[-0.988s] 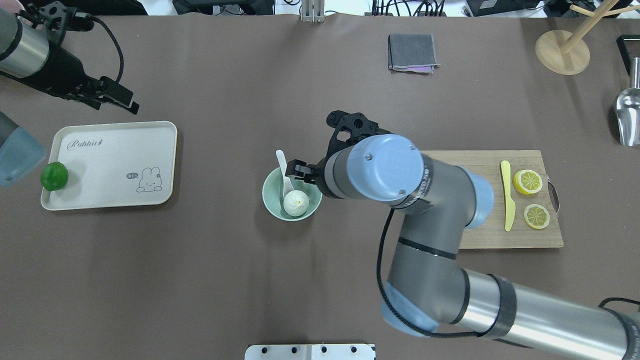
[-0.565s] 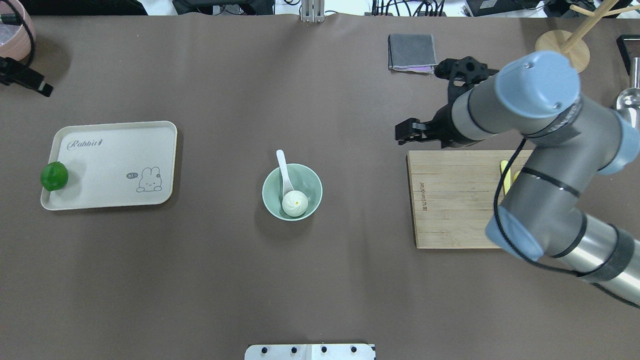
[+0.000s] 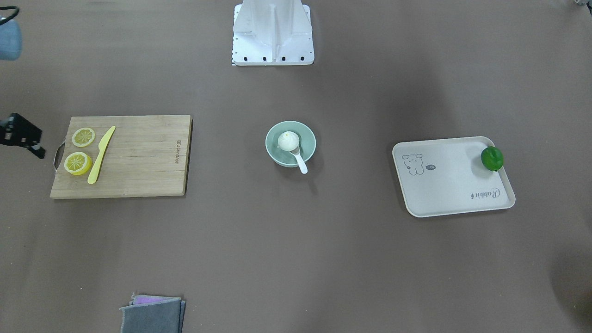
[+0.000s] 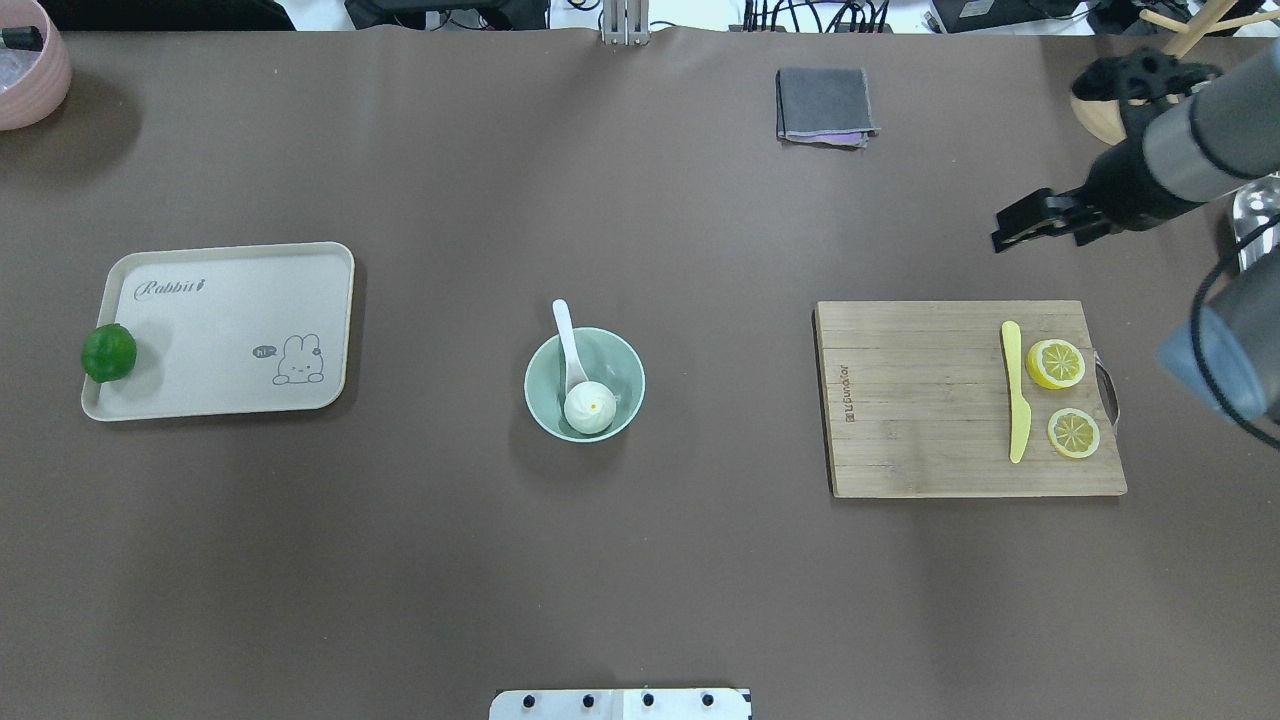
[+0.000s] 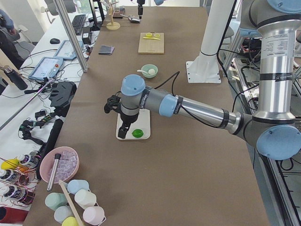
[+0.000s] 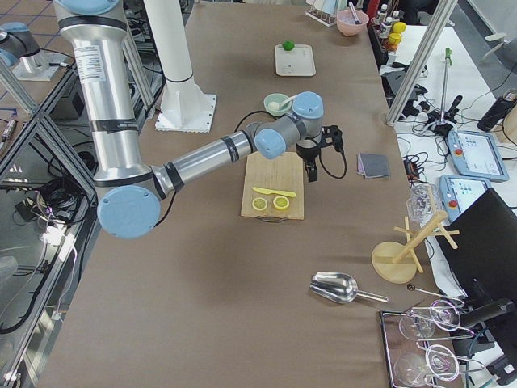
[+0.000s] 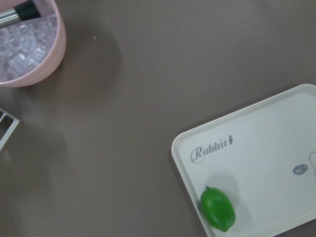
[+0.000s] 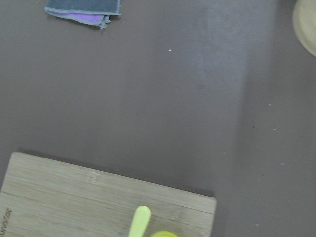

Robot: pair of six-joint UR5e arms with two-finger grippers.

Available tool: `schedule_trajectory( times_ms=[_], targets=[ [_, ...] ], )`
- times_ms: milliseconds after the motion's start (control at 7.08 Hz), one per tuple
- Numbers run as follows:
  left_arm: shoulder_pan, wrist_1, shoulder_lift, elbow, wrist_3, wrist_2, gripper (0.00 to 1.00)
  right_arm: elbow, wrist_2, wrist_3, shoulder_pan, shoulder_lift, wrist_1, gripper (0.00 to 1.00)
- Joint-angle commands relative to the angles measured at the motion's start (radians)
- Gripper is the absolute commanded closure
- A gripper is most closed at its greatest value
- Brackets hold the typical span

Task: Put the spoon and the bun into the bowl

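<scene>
The pale mint-green bowl [image 4: 540,375] stands at the table's middle and also shows in the front-facing view [image 3: 311,147]. The white bun [image 4: 590,407] lies inside it. The white spoon [image 4: 566,335] rests with its scoop in the bowl and its handle over the far rim. My right gripper [image 4: 1003,232] is open and empty, far to the right of the bowl, beyond the cutting board's far edge. My left gripper [image 5: 122,133] shows only in the exterior left view, above the tray; I cannot tell whether it is open or shut.
A wooden cutting board [image 4: 920,400] at right holds a yellow knife [image 4: 1016,400] and two lemon slices [image 4: 1057,363]. A cream tray [image 4: 230,330] at left holds a green lime [image 4: 108,352]. A grey cloth [image 4: 825,105], a pink bowl [image 4: 25,65] and a metal scoop [image 4: 1258,235] lie near the edges.
My right gripper has pulled away from the bowl, far to the right and back. My left arm has left the overhead view on the left. Bowl, bun and spoon have not moved.
</scene>
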Motion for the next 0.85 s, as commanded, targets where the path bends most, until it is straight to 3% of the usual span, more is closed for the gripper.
schedule_trajectory(
  times_ms=[0, 706],
  targets=[
    [-0.092, 0.003, 0.09, 0.004, -0.028, 0.003, 0.01, -0.007, 0.039, -0.296, 0.123, -0.068, -0.09, 0.0],
    [-0.098, -0.009, 0.104, 0.032, -0.077, -0.006, 0.01, -0.008, -0.072, -0.375, 0.174, -0.169, -0.081, 0.0]
  ],
)
